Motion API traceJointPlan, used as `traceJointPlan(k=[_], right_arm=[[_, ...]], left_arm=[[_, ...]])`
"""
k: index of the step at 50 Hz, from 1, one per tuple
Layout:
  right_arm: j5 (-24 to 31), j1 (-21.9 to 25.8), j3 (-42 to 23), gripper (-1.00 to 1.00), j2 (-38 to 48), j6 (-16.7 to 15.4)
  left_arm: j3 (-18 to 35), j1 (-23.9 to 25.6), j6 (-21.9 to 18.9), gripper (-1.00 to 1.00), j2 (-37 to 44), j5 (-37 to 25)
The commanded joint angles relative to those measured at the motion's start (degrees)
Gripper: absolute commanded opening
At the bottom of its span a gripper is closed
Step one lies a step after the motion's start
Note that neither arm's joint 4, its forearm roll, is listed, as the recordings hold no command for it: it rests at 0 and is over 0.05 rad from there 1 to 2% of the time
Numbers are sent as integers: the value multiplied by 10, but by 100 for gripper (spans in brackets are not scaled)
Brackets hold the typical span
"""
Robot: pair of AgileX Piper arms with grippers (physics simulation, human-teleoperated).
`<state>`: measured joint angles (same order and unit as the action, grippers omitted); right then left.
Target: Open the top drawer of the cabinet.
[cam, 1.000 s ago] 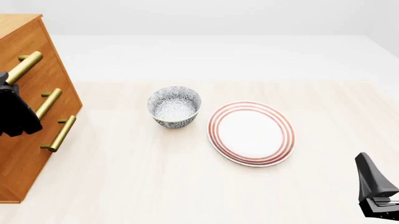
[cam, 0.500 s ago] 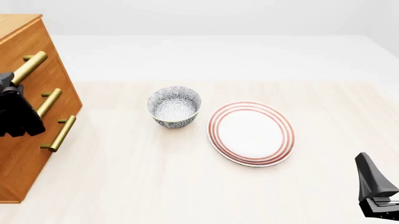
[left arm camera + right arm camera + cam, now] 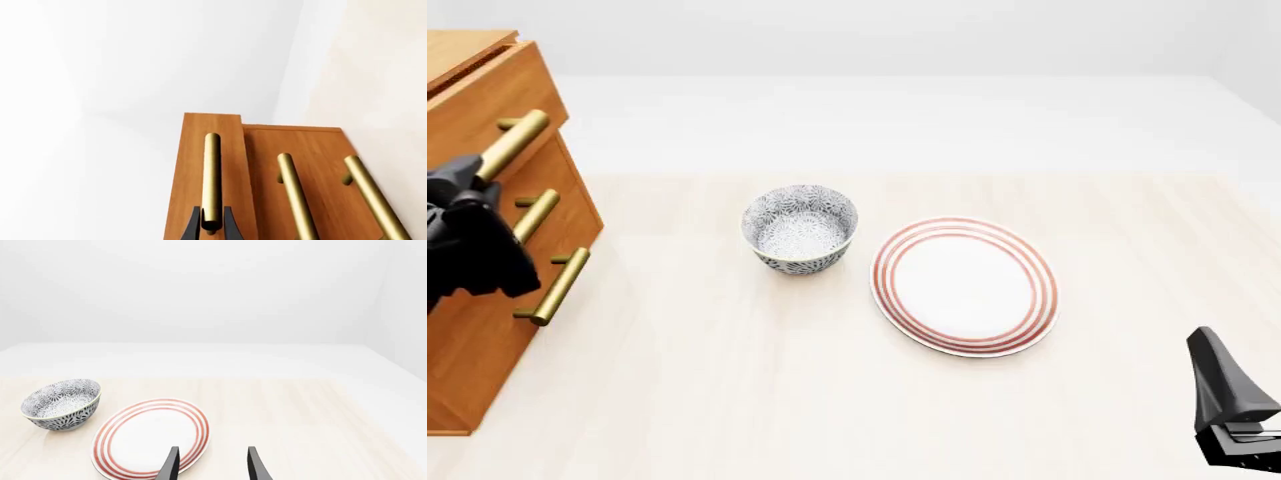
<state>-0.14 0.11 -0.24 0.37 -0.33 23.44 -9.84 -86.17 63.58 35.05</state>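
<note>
There are no words, numbers or signs to read anywhere. The cabinet (image 3: 481, 200) is plain wood. The bowl (image 3: 801, 228) has only a leafy blue pattern, and the plate (image 3: 965, 286) has only red rings.

The bench (image 3: 827, 400) is a pale, light-wood surface that fills most of the front view and ends at a white backdrop along its far edge. Three things stand directly on it. At about nine o'clock, against the left edge of the view, is the cabinet (image 3: 481, 330), an orange-brown wooden chest resting on the bench top. Near the centre, toward eleven o'clock, sits a bowl (image 3: 799, 229) with a blue-grey leaf pattern, upright. Just beside it, toward three o'clock of the bowl, lies a plate (image 3: 964, 285), white with red rings round its rim, flat on the bench and apart from the bowl.
</note>
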Motion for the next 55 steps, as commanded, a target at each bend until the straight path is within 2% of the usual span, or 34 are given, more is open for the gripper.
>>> traceJointPlan(k=[1,15,45,55], right_arm=[[0,0,0,100,0,0],[0,0,0,100,0,0],[0,0,0,100,0,0],[0,0,0,100,0,0]], left_arm=[[-25,19,-8,-100,2,-10],[-29,36,-11,-100,-23,-25],[-40,83,-3,-100,-30,-3],[-41,95,0,-100,-66,-23]])
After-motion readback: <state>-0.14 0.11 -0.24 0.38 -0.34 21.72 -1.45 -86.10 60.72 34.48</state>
